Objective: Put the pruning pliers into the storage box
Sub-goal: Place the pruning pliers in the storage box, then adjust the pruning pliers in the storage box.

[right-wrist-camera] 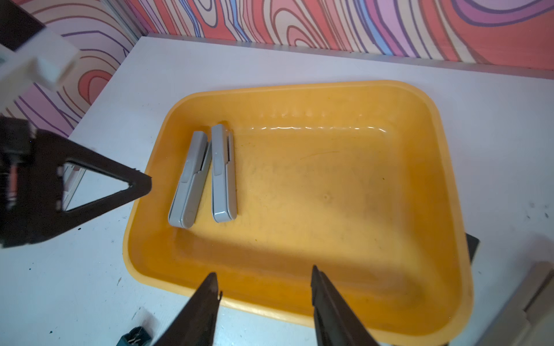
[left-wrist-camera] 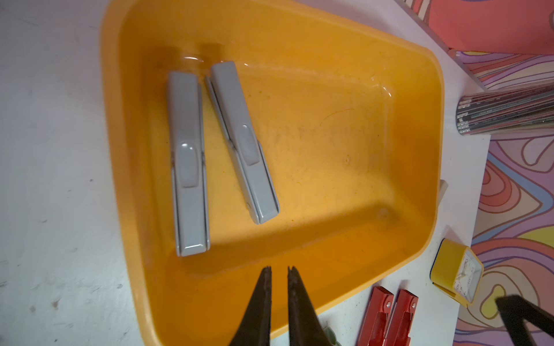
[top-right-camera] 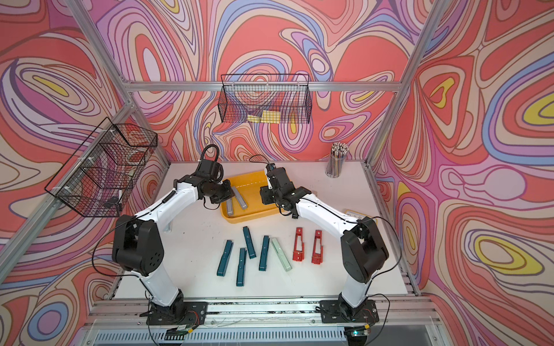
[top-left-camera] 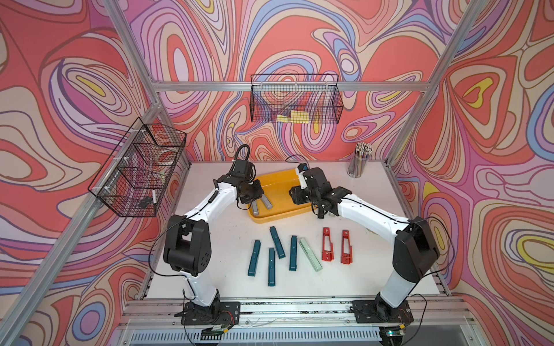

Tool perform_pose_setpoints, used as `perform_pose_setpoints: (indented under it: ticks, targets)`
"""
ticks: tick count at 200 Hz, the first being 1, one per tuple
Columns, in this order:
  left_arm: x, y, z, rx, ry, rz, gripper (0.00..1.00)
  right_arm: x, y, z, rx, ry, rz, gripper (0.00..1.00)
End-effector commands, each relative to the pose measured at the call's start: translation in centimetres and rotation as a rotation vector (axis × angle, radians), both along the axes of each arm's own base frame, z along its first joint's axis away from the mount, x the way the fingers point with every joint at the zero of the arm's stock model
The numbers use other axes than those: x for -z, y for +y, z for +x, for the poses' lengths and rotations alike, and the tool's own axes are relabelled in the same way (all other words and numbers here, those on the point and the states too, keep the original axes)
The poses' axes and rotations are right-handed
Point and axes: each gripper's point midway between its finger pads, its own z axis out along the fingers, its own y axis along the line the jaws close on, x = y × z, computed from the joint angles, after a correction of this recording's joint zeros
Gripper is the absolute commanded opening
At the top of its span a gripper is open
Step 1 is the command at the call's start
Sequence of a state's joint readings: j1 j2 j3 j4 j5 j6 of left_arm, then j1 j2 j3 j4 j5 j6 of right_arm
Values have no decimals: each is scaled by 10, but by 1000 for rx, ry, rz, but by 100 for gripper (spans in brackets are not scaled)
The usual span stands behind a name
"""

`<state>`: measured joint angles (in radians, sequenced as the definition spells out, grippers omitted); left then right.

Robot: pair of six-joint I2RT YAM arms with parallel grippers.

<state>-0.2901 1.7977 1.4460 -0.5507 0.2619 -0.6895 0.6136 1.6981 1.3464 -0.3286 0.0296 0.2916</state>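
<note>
Looking down, we've got two grey pliers (left-wrist-camera: 189,164) lying near one end wall of the storage box (left-wrist-camera: 344,149), rest of its floor open. Our left hand (left-wrist-camera: 279,269) is nearly pressed together, right hand (right-wrist-camera: 263,277) spread, both empty by its rim.

- Swirled red, pink, lilac and cream wallpaper (top-left-camera: 299,45) on three sides
- Aluminium frame rail (top-left-camera: 209,86) across the back
- Scuffed white tabletop (top-left-camera: 233,239)
- Black wire basket (top-left-camera: 295,99) hanging from that rail, a second basket (top-left-camera: 138,170) at left
- Soft, even light
</note>
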Motion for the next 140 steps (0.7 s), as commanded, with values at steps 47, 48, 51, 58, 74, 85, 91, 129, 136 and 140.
perform_pose_setpoints:
  ticks: [47, 48, 51, 58, 74, 85, 91, 129, 136, 140]
  targets:
    - [27, -38, 36, -102, 27, 43, 0, 24, -65, -25, 89, 61, -8, 57]
    - [28, -38, 36, -102, 28, 44, 0, 25, -66, -25, 90, 63, -9, 57]
    - [31, -38, 37, -109, 32, 50, 0, 26, -69, -26, 93, 63, -8, 58]
    - [33, -40, 41, -116, 34, 57, 0, 29, -75, -27, 103, 67, -8, 61]
    - [40, -40, 47, -134, 50, 85, 0, 30, -86, -30, 118, 65, 2, 65]
    - [45, -40, 51, -139, 56, 101, 0, 31, -91, -31, 126, 65, 5, 67]
    - [47, -39, 53, -143, 61, 112, 0, 32, -93, -31, 128, 65, 6, 69]
    - [56, -34, 64, -161, 80, 174, 0, 31, -97, -26, 130, 65, 28, 76]
    - [58, -33, 65, -165, 87, 186, 0, 31, -97, -26, 126, 67, 31, 76]
    - [58, -32, 65, -167, 90, 194, 0, 31, -96, -26, 124, 68, 33, 77]
